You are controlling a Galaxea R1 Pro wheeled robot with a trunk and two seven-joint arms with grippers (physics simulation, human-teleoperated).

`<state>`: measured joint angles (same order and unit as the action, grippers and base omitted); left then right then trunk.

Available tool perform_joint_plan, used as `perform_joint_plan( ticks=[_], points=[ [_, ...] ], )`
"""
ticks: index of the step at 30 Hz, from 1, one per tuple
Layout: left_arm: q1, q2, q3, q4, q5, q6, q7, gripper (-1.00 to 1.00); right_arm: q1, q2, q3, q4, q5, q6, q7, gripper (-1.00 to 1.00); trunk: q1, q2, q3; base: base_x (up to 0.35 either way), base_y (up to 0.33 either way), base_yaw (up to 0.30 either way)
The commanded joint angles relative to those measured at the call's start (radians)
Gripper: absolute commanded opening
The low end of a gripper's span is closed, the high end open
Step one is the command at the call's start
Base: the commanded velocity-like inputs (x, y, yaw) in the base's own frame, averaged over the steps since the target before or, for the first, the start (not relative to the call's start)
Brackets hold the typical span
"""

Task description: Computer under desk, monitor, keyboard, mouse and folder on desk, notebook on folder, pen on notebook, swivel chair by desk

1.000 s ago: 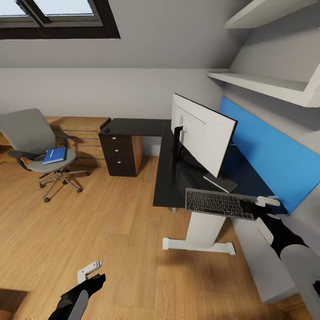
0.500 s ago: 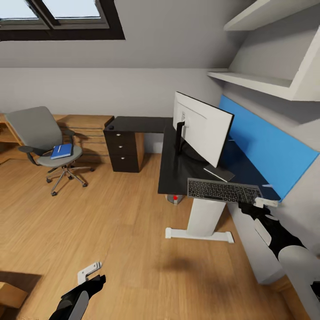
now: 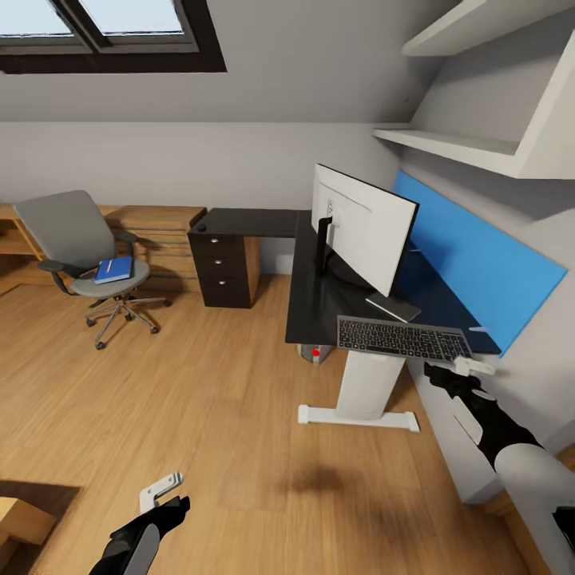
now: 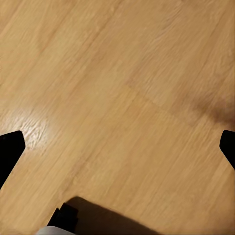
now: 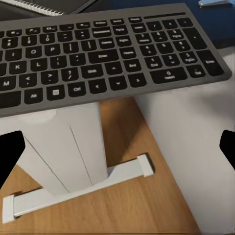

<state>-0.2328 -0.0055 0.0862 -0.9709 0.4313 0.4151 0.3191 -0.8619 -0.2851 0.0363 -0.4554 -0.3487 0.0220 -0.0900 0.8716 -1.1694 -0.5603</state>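
Note:
The keyboard (image 3: pixel 403 339) (image 5: pixel 105 54) lies along the near end of the black desk (image 3: pixel 319 291), its front edge hanging over. My right gripper (image 3: pixel 467 368) (image 5: pixel 117 152) is open just below its right end, with nothing between the fingers. The white-backed monitor (image 3: pixel 363 228) stands on the desk behind it, with the dark notebook (image 3: pixel 393 307) by its base and a thin white pen (image 3: pixel 479 329) near the blue wall panel. The small black mouse (image 3: pixel 201 227) sits on the far desk corner. The blue folder (image 3: pixel 113 270) rests on the swivel chair (image 3: pixel 76 231). My left gripper (image 3: pixel 164 489) (image 4: pixel 117 147) hangs open over the floor.
A grey box with a red light, the computer (image 3: pixel 317 353), stands under the desk beside the white leg (image 3: pixel 363 391). A dark drawer unit (image 3: pixel 224 271) and a wooden dresser (image 3: pixel 160 239) line the back wall. White shelves (image 3: pixel 471 148) jut out above the desk. Open wood floor lies between me and the chair.
The view has shifted slightly. My right gripper has let go of the keyboard's right end and drawn back below it; the keyboard now rests on the desk. The left arm is unchanged.

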Motion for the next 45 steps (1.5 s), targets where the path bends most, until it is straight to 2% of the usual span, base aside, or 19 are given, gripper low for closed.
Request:
perform_joint_plan(
  ticks=[1, 2, 7, 8, 10, 11, 13, 14, 17, 24, 25, 29, 31, 33, 34, 35, 38, 40, 45],
  points=[
    [0.000, -0.001, 0.001, -0.002, 0.011, 0.004, 0.006, 1.00, 0.000, -0.001, 0.004, 0.007, -0.007, 0.000, -0.005, 1.00, 0.000, -0.001, -0.001, -0.004, 0.001, 0.000],
    [0.000, -0.001, 0.001, -0.002, 0.011, 0.004, 0.006, 1.00, 0.000, 0.001, -0.014, 0.097, -0.029, -0.066, -0.005, 1.00, 0.000, -0.001, -0.001, 0.000, 0.000, 0.000],
    [0.000, -0.002, 0.000, -0.002, 0.011, 0.004, 0.006, 1.00, 0.000, 0.006, -0.022, 0.139, -0.082, -0.128, -0.003, 1.00, 0.000, -0.001, -0.001, 0.000, 0.000, 0.000],
    [0.000, -0.002, 0.000, -0.002, 0.011, 0.004, 0.006, 1.00, 0.000, 0.008, -0.024, 0.166, -0.143, -0.144, 0.000, 1.00, 0.000, -0.001, -0.001, 0.000, 0.000, 0.000],
    [0.000, -0.002, 0.000, -0.002, 0.011, 0.004, 0.005, 1.00, 0.000, 0.009, -0.025, 0.176, -0.178, -0.148, 0.001, 1.00, 0.000, -0.001, -0.001, 0.000, 0.000, 0.000],
    [0.000, -0.002, 0.000, -0.002, 0.011, 0.003, 0.005, 1.00, 0.000, 0.008, -0.025, 0.185, -0.233, -0.152, 0.004, 1.00, 0.000, -0.001, -0.001, 0.000, 0.000, 0.000],
    [0.000, -0.002, 0.000, -0.002, 0.010, 0.003, 0.005, 1.00, 0.000, 0.007, -0.025, 0.189, -0.267, -0.152, 0.004, 1.00, 0.000, -0.001, -0.001, 0.000, 0.000, 0.000],
    [0.000, -0.002, 0.000, -0.002, 0.010, 0.003, 0.004, 1.00, 0.000, 0.006, -0.024, 0.193, -0.312, -0.153, 0.005, 1.00, 0.000, -0.001, -0.001, 0.000, 0.000, 0.000],
    [0.000, -0.003, 0.000, -0.002, 0.009, 0.002, 0.003, 1.00, 0.000, 0.005, -0.024, 0.197, -0.356, -0.154, 0.005, 1.00, 0.000, -0.001, -0.001, 0.000, 0.000, 0.000],
    [0.000, -0.002, 0.000, -0.002, 0.009, 0.002, 0.002, 1.00, 0.000, 0.002, -0.026, 0.200, -0.413, -0.147, 0.036, 1.00, -0.011, 0.020, 0.008, 0.000, 0.000, 0.000],
    [0.000, -0.001, 0.001, -0.003, 0.010, 0.002, 0.001, 1.00, 0.000, 0.001, -0.028, 0.195, -0.463, -0.124, 0.057, 1.00, -0.011, 0.020, 0.008, 0.000, 0.000, 0.000],
    [0.000, 0.001, 0.000, -0.018, 0.011, 0.003, 0.000, 1.00, 0.000, 0.001, -0.029, 0.165, -0.536, -0.054, 0.075, 1.00, -0.011, 0.020, 0.008, 0.000, 0.000, 0.000],
    [0.000, 0.000, 0.000, -0.029, 0.011, 0.004, 0.001, 1.00, 0.000, 0.000, -0.030, 0.149, -0.550, -0.027, 0.090, 1.00, -0.008, 0.013, 0.005, 0.000, 0.000, 0.000],
    [0.000, 0.000, 0.000, -0.043, 0.012, 0.006, 0.001, 1.00, 0.000, -0.001, -0.030, 0.138, -0.566, 0.004, 0.144, 1.00, 0.000, -0.001, -0.001, 0.000, 0.000, 0.000],
    [0.000, -0.002, -0.001, -0.052, 0.013, 0.006, 0.001, 1.00, 0.002, -0.001, -0.030, 0.165, -0.575, 0.024, 0.272, 1.00, 0.004, -0.008, -0.004, 0.000, 0.000, 0.000],
    [0.000, -0.003, -0.001, -0.053, 0.013, 0.006, 0.001, 1.00, 0.006, -0.002, -0.029, 0.188, -0.576, 0.029, 0.348, 1.00, 0.008, -0.015, -0.007, 0.000, 0.000, 0.000],
    [0.000, -0.003, -0.001, -0.057, 0.012, 0.006, 0.001, 1.00, 0.011, -0.008, -0.027, 0.230, -0.577, 0.031, 0.499, 1.00, 0.019, -0.036, -0.017, 0.000, 0.000, 0.000],
    [0.000, -0.002, -0.001, -0.058, 0.012, 0.005, 0.001, 1.00, 0.012, -0.012, -0.026, 0.249, -0.578, 0.031, 0.543, 1.00, 0.027, -0.050, -0.023, 0.000, 0.000, 0.000],
    [0.000, -0.001, 0.000, -0.058, 0.012, 0.005, 0.001, 1.00, 0.013, -0.015, -0.027, 0.263, -0.582, 0.032, 0.582, 1.00, 0.046, -0.085, -0.039, 0.000, 0.000, 0.000]
  ],
)
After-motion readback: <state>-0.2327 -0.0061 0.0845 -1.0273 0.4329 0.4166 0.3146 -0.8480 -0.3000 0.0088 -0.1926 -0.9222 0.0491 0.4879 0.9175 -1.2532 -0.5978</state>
